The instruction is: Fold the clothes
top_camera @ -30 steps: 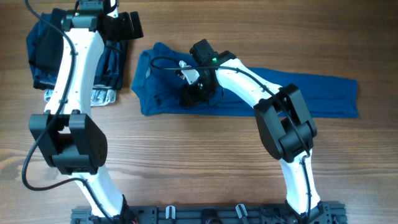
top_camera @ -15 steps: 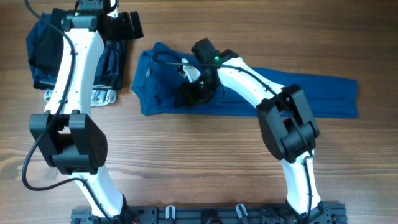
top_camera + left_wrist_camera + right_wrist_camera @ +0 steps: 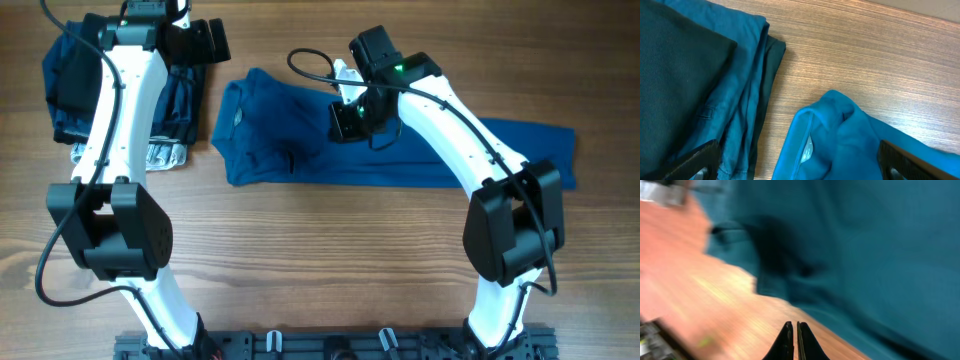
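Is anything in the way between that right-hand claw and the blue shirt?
Nothing visible. The right gripper, shut and empty, hangs just above the blue T-shirt with only air between them. The folded pile lies apart, beyond the shirt's collar end.

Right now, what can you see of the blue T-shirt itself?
The blue T-shirt is soft, medium-blue cloth, folded into a long strip lying flat across the wooden table. Its neck end, pale label inside, sits bunched and creased at the picture's left. The right claw hangs shut above it, gripping nothing.
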Controlling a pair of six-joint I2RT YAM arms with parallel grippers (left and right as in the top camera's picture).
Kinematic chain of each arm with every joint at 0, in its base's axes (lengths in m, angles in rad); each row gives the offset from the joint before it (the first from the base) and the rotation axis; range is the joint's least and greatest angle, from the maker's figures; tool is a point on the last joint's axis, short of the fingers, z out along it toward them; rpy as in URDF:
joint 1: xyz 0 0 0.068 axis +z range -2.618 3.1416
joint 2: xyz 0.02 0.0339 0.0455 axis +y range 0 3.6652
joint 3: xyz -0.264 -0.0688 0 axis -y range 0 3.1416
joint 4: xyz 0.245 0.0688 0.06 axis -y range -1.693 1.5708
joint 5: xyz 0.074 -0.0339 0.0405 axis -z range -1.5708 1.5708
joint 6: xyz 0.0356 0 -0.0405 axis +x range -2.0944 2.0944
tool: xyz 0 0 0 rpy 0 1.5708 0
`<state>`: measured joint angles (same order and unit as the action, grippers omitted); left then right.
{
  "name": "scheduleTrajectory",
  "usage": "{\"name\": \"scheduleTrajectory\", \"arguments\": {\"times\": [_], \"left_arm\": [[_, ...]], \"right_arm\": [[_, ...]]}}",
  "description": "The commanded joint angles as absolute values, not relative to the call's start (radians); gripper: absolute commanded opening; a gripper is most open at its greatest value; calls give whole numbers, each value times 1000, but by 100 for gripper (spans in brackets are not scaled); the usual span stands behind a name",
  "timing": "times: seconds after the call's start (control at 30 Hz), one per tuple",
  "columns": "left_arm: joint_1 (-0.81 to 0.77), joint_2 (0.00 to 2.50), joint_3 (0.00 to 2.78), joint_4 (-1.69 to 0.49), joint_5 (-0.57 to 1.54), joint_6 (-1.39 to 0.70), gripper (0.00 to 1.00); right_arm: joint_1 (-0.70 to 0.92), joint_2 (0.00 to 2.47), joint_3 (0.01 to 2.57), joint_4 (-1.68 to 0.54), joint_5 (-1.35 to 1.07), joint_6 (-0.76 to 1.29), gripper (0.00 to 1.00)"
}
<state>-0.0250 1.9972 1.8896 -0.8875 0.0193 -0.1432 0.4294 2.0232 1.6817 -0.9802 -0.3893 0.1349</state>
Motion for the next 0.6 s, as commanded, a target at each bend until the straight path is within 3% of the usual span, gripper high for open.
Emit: {"name": "scheduleTrajectory", "arguments": {"times": [0.0,0.13,0.3,0.57], "left_arm": [[-24,2003,1887,-888,13,-142,100],[-24,2003,1887,-888,13,-142,100],[-24,2003,1887,-888,13,-142,100],[-24,2003,1887,-888,13,-142,100]], "right_arm": [[430,2024,1693,-1019,-81,234,4],[426,2024,1668,-1053,34,334,4],[395,2025,1543,-954,33,346,4],[260,2037,1524,-970,-23,346,4]]}}
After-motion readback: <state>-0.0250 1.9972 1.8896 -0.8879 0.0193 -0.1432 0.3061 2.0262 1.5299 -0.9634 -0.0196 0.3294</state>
